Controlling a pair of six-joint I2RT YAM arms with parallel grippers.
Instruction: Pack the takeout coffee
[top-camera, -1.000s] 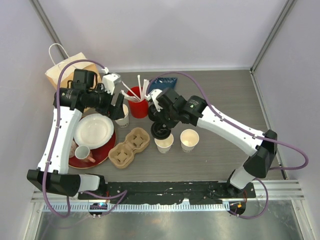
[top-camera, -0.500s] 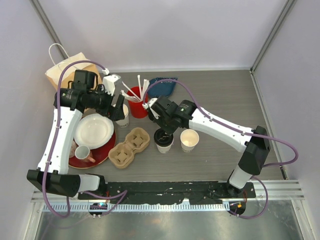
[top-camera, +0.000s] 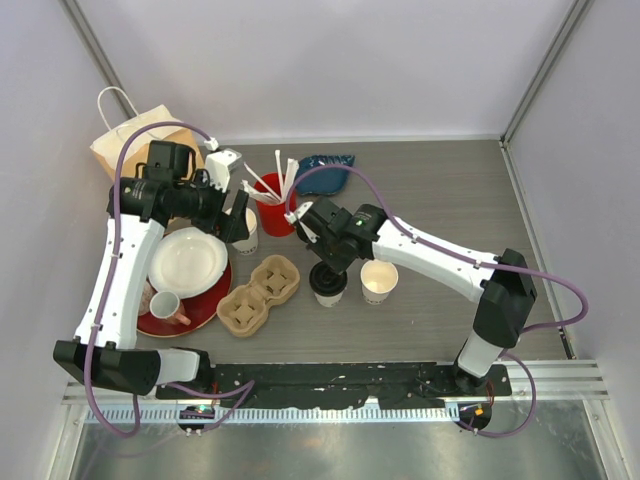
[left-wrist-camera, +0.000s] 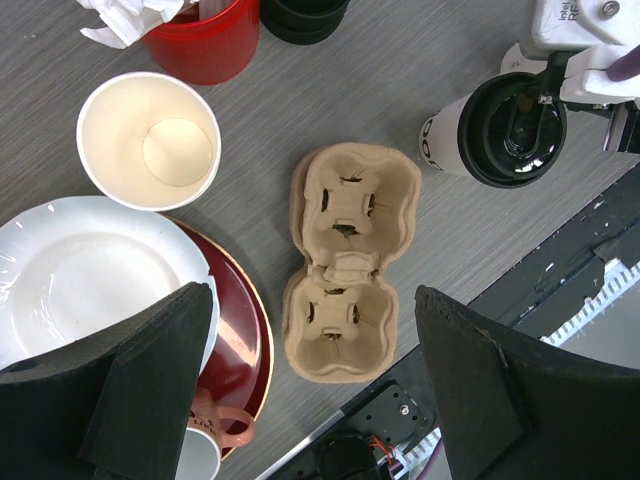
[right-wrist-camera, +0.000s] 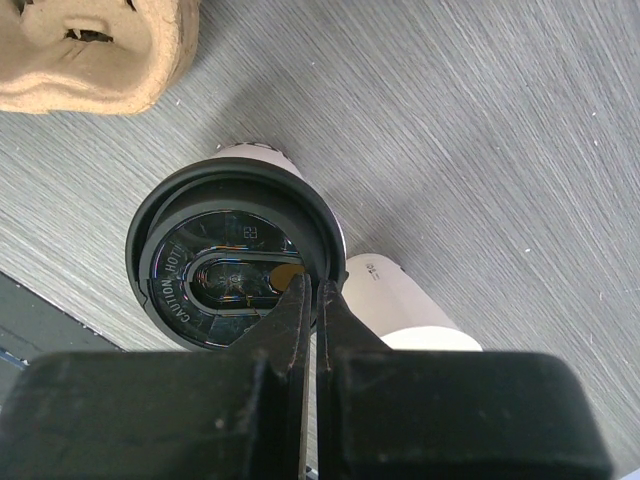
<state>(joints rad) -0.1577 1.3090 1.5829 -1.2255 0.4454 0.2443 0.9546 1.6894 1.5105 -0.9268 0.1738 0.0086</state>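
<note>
Centre-table, just right of the brown moulded-pulp two-cup carrier (top-camera: 260, 293), the cream paper cup (left-wrist-camera: 445, 135) wears its round black plastic sip lid (right-wrist-camera: 230, 265), and the right gripper (right-wrist-camera: 310, 295) is pinched tight on that lid's rim from above, seating it, I'd judge, so the coffee can travel. Right arm stretches leftward across the table, wrist tilted downward. The left gripper (left-wrist-camera: 312, 297) hovers wide open and empty over the carrier and white plate (top-camera: 188, 262), seemingly waiting its turn.

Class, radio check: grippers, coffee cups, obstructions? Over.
Left gripper open above empty carrier. Right gripper shut on black lid, on cup. Two cups unlidded. No obstruction.
</note>
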